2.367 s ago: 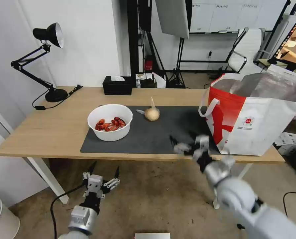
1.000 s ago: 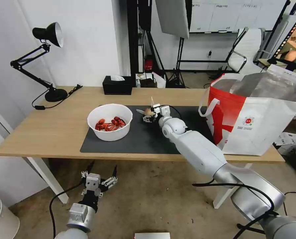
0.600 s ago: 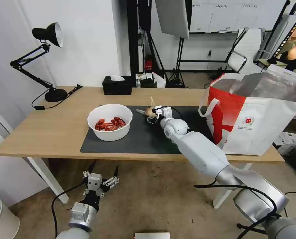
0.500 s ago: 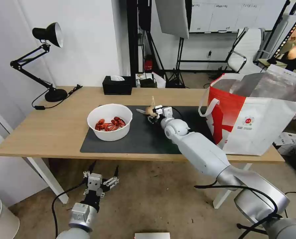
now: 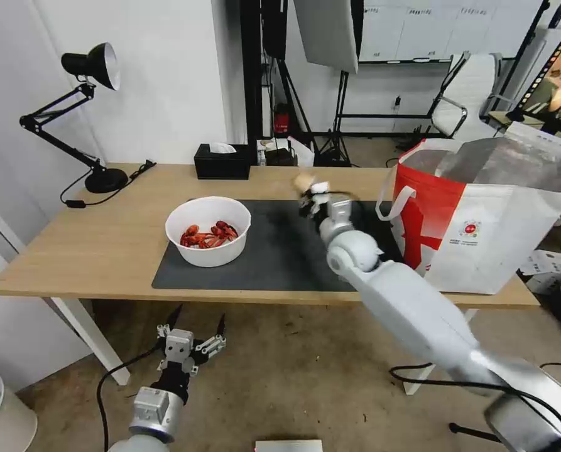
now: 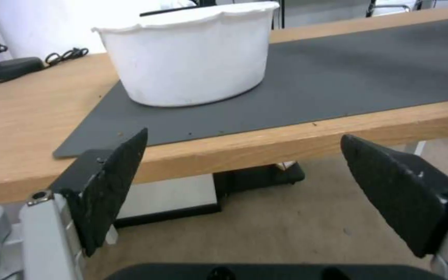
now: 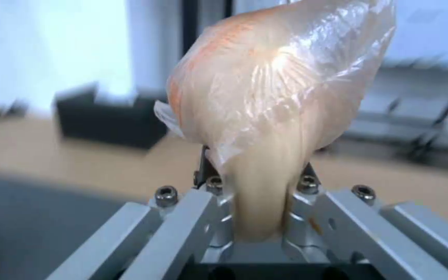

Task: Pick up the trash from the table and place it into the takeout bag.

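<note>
Head view: right tool [image 5: 310, 192] grips tan bundle [image 5: 303, 182]; left tool [image 5: 191, 331] gapes.

The right gripper [image 5: 310, 191], which 2.4 s ago hung blurred over the near edge of the table [image 5: 73, 251] in the lower middle of the head view, had reached the tan bundle [image 5: 303, 181] on the dark mat [image 5: 274, 251] by 1.0 s ago and has since closed on it. Now it has lifted the tan bundle off the mat, up and to the right in the frame, closer to the takeout bag [image 5: 481, 232]. The spot on the mat just right of the white bowl [image 5: 208, 231] where the bundle lay is now bare. In the right wrist view the bundle [image 7: 276, 101] sits pinched between the fingers [image 7: 307, 182].
</note>
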{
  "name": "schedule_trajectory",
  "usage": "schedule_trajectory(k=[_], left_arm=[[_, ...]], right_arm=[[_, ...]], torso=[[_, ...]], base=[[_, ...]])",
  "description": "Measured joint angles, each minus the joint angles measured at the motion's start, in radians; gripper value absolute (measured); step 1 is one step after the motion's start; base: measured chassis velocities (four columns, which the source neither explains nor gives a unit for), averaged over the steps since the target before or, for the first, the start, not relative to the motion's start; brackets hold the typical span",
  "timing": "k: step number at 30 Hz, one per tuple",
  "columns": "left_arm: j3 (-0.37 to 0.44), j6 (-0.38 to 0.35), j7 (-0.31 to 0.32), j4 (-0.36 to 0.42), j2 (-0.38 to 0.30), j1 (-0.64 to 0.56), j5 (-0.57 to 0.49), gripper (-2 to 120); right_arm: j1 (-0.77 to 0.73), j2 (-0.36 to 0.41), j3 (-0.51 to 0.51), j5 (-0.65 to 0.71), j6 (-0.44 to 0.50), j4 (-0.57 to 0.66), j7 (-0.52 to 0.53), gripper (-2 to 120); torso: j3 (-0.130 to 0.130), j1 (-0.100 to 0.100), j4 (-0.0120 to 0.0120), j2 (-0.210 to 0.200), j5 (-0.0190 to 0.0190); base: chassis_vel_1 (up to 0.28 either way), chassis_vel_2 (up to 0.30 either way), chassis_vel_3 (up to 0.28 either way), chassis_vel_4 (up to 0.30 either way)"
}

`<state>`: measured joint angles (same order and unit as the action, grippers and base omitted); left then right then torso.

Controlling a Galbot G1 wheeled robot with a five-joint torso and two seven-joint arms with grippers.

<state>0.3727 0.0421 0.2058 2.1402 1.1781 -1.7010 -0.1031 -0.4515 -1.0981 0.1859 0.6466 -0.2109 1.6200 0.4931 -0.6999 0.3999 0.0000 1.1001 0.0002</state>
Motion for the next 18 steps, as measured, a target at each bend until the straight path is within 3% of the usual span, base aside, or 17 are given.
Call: schedule_trajectory(k=[4,6,7,9,14,18], left_arm=[[0.018,0.015,0.001,0.017,0.029,-0.041,0.026,100],[0.028,0.022,0.016,0.031,0.053,-0.067,0.046,100],[0.028,0.022,0.016,0.031,0.053,-0.067,0.046,100],[0.032,0.024,0.021,0.040,0.071,-0.080,0.060,100],[0.028,0.025,0.022,0.042,0.075,-0.082,0.067,100],[0.028,0.025,0.022,0.046,0.074,-0.085,0.068,100]], right_arm=[[-0.012,0.066,-0.040,-0.005,0.011,0.131,0.071,7],[-0.002,0.105,-0.067,-0.005,-0.012,0.199,0.166,7],[-0.002,0.105,-0.067,-0.005,-0.012,0.199,0.166,7],[0.010,0.147,-0.101,0.013,-0.062,0.245,0.282,7],[0.011,0.201,-0.155,0.078,-0.110,0.264,0.408,7],[0.019,0.240,-0.208,0.217,-0.133,0.237,0.512,7]], torso=[[0.000,0.000,-0.0003,0.000,0.0001],[0.000,0.000,0.0003,0.000,0.0001],[0.000,0.000,0.0003,0.000,0.0001],[0.000,0.000,0.0003,0.000,-0.0002],[0.000,0.000,-0.0003,0.000,0.0001],[0.000,0.000,-0.0002,0.000,0.0002]], base=[[0.000,0.000,0.000,0.000],[0.000,0.000,0.000,0.000],[0.000,0.000,0.000,0.000],[0.000,0.000,0.000,0.000],[0.000,0.000,0.000,0.000],[0.000,0.000,0.000,0.000]])
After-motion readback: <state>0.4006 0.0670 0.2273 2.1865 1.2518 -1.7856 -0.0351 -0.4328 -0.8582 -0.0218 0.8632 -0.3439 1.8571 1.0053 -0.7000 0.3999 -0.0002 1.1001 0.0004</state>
